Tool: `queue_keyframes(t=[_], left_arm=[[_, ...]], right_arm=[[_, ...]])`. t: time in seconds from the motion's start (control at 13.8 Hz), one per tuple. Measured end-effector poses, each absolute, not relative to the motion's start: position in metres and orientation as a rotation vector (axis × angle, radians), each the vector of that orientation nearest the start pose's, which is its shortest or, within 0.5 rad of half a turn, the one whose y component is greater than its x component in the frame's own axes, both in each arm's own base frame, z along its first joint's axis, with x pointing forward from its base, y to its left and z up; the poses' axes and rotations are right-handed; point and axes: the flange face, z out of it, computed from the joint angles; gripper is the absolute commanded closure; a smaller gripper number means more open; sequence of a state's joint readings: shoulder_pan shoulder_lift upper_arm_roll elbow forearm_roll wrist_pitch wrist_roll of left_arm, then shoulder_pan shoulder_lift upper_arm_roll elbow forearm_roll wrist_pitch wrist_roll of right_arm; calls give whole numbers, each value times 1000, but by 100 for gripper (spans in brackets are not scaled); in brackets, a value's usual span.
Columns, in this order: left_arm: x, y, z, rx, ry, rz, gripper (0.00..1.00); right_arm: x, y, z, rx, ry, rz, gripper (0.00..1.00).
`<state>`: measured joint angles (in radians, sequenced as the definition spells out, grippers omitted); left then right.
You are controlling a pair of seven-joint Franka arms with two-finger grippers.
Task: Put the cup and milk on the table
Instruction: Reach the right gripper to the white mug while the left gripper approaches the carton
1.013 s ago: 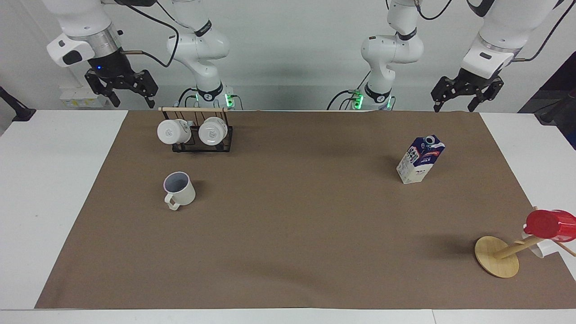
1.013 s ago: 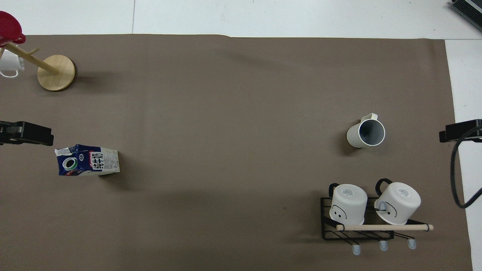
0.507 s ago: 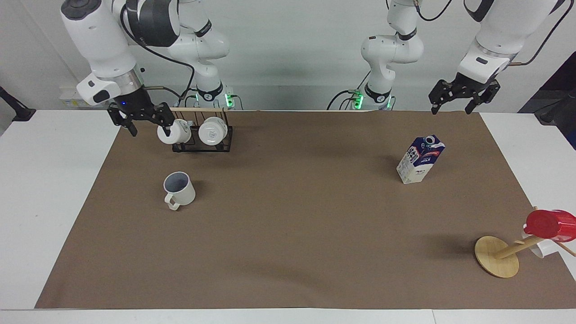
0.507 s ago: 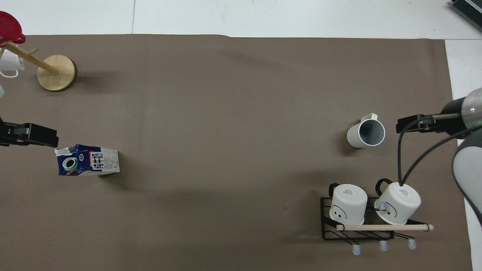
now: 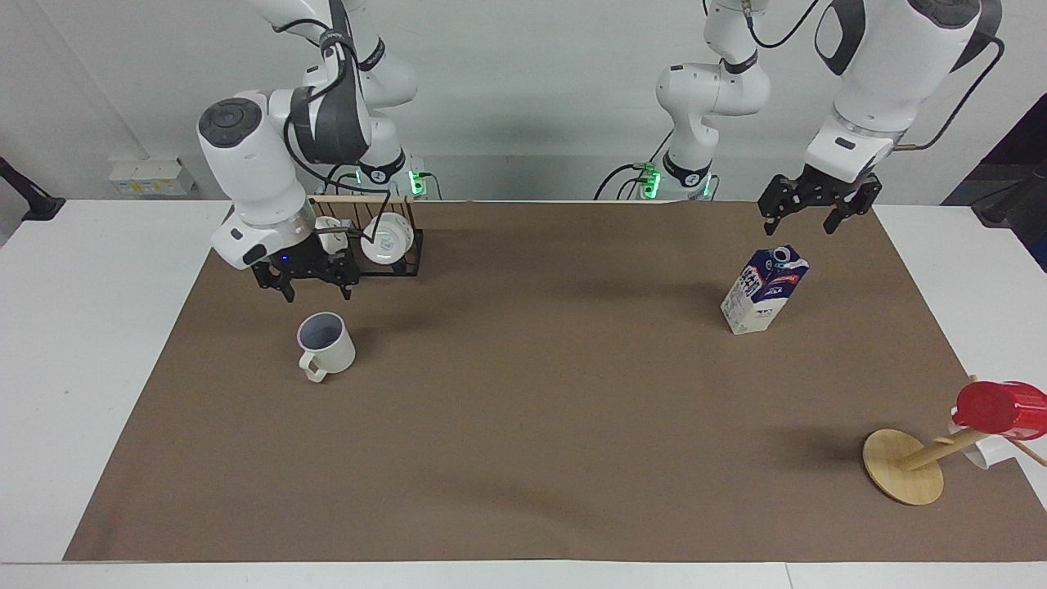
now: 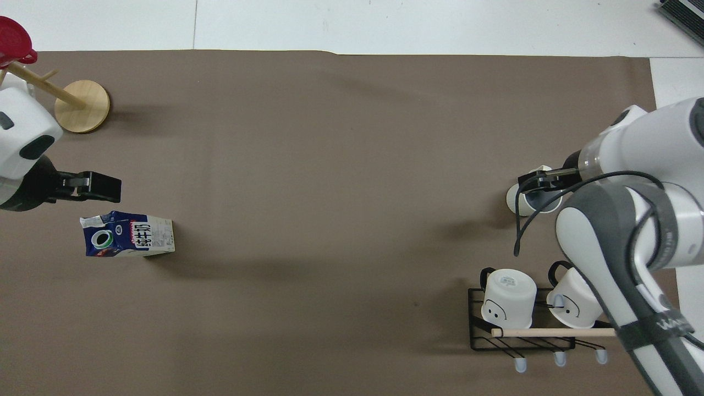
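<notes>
Two-handed reach: poised above the cup (image 5: 327, 348) and the milk (image 5: 763, 293), nothing gripped yet

Best done by lowering the right gripper (image 5: 307, 282) straight onto the cup, upright on the table (image 5: 523, 458) toward the right arm's end and just farther from the robots than the mug rack (image 5: 384, 241), then pinching one wall at the rim, away from the handle; likewise by dropping the left gripper (image 5: 818, 214) onto the milk, upright toward the left arm's end, and squeezing its flat sides below the gable, gently, to avoid tipping or crushing. Spread wide on both grippers, holding nothing, touching nothing, hanging clear above each target
</notes>
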<state>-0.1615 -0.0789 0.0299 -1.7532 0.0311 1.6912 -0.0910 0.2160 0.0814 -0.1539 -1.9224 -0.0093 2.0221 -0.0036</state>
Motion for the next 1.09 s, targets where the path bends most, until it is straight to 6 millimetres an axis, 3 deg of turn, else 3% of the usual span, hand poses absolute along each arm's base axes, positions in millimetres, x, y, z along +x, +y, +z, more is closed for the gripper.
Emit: queue_keyframes(t=[0.36, 0.72, 0.87, 0.94, 1.09], left_arm=[[544, -63, 581, -3119, 38, -109, 0], [547, -30, 573, -3117, -38, -90, 0], [545, -27, 566, -3116, -35, -68, 0], [545, -27, 564, -3116, -26, -62, 0], [544, -27, 563, -3116, 14, -57, 0]], right_arm=[[587, 47, 403, -3165, -138, -72, 0], [577, 45, 366, -3166, -174, -61, 0], [572, 41, 353, -3165, -206, -78, 0], [570, 39, 347, -3164, -209, -91, 12], [568, 38, 341, -3164, -211, -103, 62]])
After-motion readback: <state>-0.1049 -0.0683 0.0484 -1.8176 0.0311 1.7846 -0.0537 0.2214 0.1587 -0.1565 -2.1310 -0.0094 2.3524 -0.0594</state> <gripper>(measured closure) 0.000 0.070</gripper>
